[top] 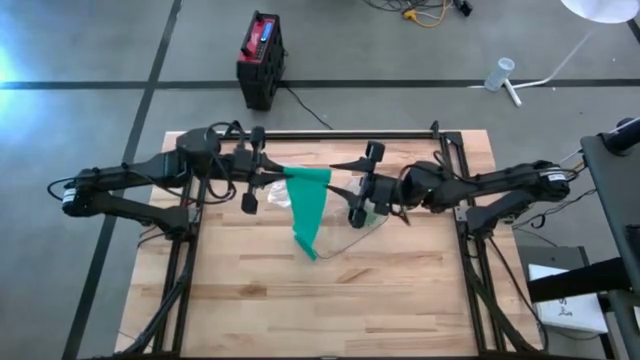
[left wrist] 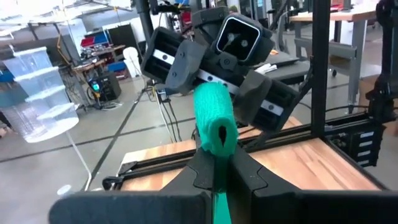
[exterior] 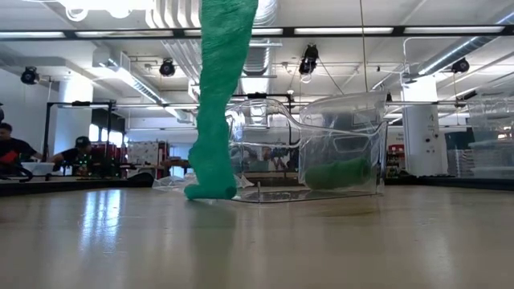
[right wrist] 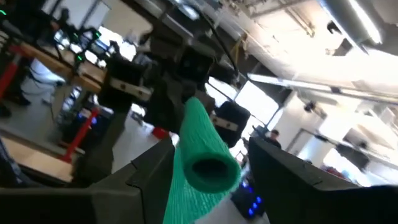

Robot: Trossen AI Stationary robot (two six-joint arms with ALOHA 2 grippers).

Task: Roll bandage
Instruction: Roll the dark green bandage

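Observation:
A green bandage point(top: 305, 195) is held up between my two arms over the table's middle. Its rolled part point(left wrist: 214, 115) lies level along the line between the grippers. Its loose tail hangs down, and the tail's end point(exterior: 210, 191) rests on the table. My left gripper point(left wrist: 217, 177) is shut on the bandage at the roll's left end. My right gripper point(right wrist: 211, 168) is open, with the roll's right end point(right wrist: 214, 168) between its fingers. It lies against one finger point(right wrist: 155, 165), and a gap shows at the other. My left gripper pinches the bandage just below the roll's left end point(left wrist: 217, 163) between its two fingers. The fingers come level from the table's left, along the roll. The roll is lifted clear. The tail hangs below it to the table.
A clear plastic box point(exterior: 337, 152) with another green roll point(exterior: 337, 172) inside stands on the table behind the hanging tail, under my right gripper point(top: 345, 188). Dark frame rails point(top: 350, 133) run along the table's far edge and sides. People sit in the room beyond.

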